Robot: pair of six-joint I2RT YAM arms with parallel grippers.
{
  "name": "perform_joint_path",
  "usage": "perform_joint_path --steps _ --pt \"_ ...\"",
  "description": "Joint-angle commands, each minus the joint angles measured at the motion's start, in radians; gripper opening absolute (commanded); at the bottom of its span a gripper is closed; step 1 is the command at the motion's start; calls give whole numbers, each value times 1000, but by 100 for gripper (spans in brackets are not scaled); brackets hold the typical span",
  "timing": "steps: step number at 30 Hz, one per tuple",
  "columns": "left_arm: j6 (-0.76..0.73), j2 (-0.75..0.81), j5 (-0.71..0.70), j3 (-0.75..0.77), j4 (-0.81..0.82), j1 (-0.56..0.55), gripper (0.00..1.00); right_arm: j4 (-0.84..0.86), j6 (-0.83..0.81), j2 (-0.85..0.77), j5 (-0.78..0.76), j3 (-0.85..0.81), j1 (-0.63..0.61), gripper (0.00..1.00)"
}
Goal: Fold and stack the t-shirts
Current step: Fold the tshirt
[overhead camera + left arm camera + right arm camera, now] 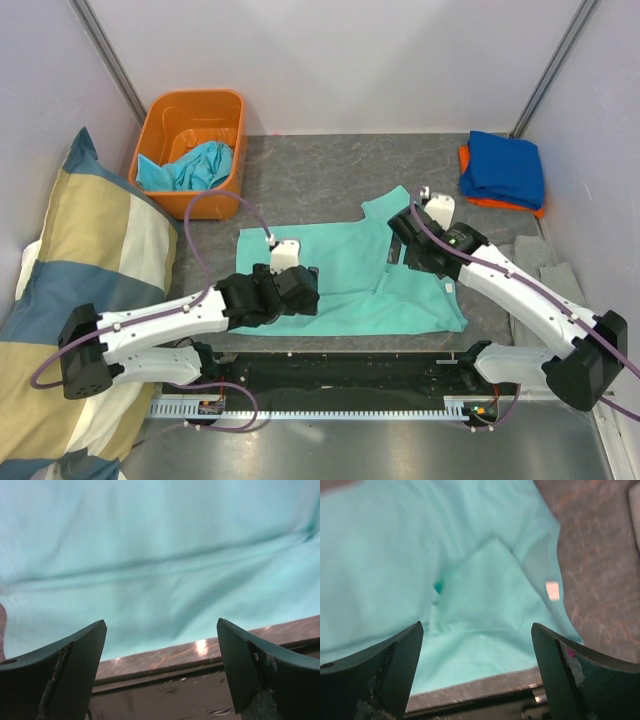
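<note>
Striped pillow (80, 300): far-left edge. Orange bin (195, 98), far left corner, holds crumpled turquoise t-shirts (195, 165). Left gripper (161, 625): jaws wide apart, nothing between them, positioned over the near left part of the mint t-shirt (345, 260). That shirt lies spread at the centre of the table (330, 165). Right gripper (477, 625): jaws wide apart, empty, above the shirt's right side. Far right: folded royal blue t-shirt (505, 165) stacked on an orange t-shirt (500, 203).

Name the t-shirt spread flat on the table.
The mint t-shirt at the centre; the turquoise one is crumpled in the orange bin, the blue shirt and orange shirt lie folded.
</note>
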State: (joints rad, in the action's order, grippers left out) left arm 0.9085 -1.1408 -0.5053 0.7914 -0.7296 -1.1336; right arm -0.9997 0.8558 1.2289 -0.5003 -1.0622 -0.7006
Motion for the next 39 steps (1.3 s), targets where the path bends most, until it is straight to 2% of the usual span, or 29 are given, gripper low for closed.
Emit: perform_joint_path --steps 1,2,5,11,15,19,26,31,39 --pt "-58 24 -221 127 -27 4 100 113 -121 27 -141 -126 3 98" --pt "-72 13 -251 150 -21 12 100 169 -158 47 -185 -140 7 98" --pt "-141 -40 -305 178 22 76 100 295 -237 153 -190 -189 67 98" --pt "-227 -68 -243 128 180 215 100 488 -382 427 -37 -346 263 98" --pt "-253 -63 -174 115 239 302 100 516 -552 663 38 -558 320 98" --pt "-283 -39 -168 106 243 311 100 510 -635 817 161 -700 381 97" --pt "-267 16 -108 26 240 317 100 523 -718 931 255 -739 437 88" --pt "-221 30 -79 -15 239 319 100 539 -747 980 359 -722 492 73" --pt "-215 26 -75 -29 240 321 100 549 -773 1021 423 -714 515 71"
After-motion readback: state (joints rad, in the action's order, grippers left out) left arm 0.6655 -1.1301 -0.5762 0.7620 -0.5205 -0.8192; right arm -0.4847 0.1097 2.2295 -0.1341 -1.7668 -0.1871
